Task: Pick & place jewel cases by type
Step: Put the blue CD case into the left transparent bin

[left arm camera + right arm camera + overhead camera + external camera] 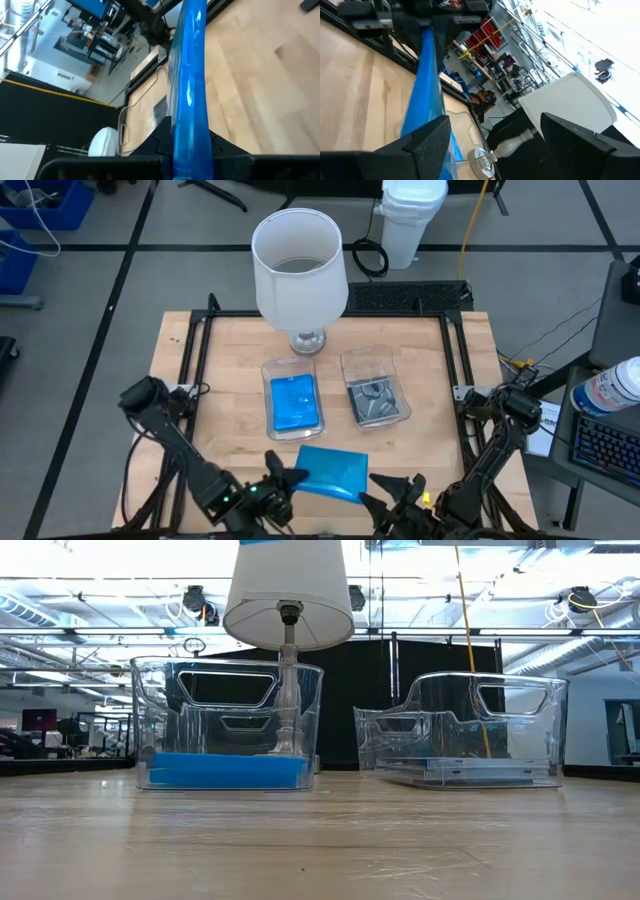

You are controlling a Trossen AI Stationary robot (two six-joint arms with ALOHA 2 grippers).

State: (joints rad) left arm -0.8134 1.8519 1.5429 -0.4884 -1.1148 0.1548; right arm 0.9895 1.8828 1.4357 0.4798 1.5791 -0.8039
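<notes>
High view: I find the left gripper [285,480] at the bottom centre of the frame, clamped on the left edge of a blue jewel case [333,471] held above the wood table [430,365]. The right gripper [395,488] sits just right of that case at the bottom of the frame, its fingers spread and not closed on the case. Mid-frame, the left clear tray [293,397] holds blue cases [295,402] and the right clear tray [374,388] holds dark grey cases [376,403]. A white lamp [300,272] stands above the trays in the upper centre.

Low view: I see the left tray [228,720] at left of centre with blue cases [222,771] stacked on its floor, and the right tray [460,730] at right of centre with flat cases low inside; their colour I cannot tell here. The lamp [289,600] stands behind the left tray. Neither gripper appears.

Left wrist view: the held blue case [191,85] runs edge-on up the middle of the frame, pinched between the dark fingers [155,140] at the bottom.

Right wrist view: the blue case [426,85] hangs edge-on at left of centre beneath the other arm's gripper, and this arm's own fingers [427,145] stand wide apart at the bottom.
</notes>
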